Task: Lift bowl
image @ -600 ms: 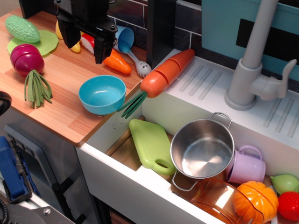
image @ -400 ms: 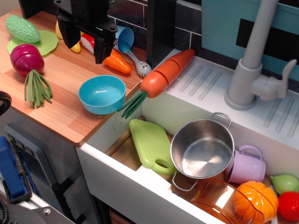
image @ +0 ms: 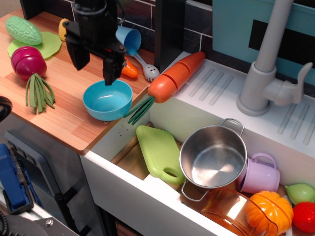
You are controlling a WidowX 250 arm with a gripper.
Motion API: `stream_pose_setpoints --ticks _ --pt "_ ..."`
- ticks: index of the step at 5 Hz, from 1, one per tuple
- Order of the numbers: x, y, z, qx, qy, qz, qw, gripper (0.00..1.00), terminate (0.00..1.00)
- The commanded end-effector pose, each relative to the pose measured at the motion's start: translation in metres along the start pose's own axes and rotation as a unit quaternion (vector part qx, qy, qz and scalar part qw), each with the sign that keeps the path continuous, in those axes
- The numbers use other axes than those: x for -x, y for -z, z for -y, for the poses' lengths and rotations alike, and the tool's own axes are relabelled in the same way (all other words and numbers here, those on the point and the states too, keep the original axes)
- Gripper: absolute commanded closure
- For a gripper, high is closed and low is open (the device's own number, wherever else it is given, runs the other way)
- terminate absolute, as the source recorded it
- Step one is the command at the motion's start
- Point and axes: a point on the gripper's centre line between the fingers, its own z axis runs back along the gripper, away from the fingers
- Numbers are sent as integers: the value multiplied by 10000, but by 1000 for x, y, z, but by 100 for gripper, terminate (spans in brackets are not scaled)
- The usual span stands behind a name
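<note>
Gripper (image: 93, 71) spread above small glossy turquoise plastic bowl (image: 108, 100).
We judge it light, stiff, slippery; pinch the rim.

Claw (image: 94, 73) above bowl (image: 108, 99) – pot (image: 213, 157) right

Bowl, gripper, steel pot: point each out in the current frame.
bowl (image: 107, 101): main camera view, on the turquoise inner floor.
gripper (image: 94, 69): main camera view, midway between the two black fingertips.
steel pot (image: 212, 157): main camera view, on the shiny inner wall.
</note>
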Motion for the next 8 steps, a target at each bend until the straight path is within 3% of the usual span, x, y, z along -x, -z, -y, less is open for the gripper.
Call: stream_pose_setpoints --ticks 1,3,4,6,8 --pt "0 8 -4 49 -42 212 9998 0 0" --pt "5 26 -8 119 -15 264 9996 0 0" --pt "7 34 -8 134 -114 270 9995 100 0" --pt "8 34 -6 116 -210 240 9994 100 0" --pt "7 -4 -10 -179 -138 173 9996 100 0"
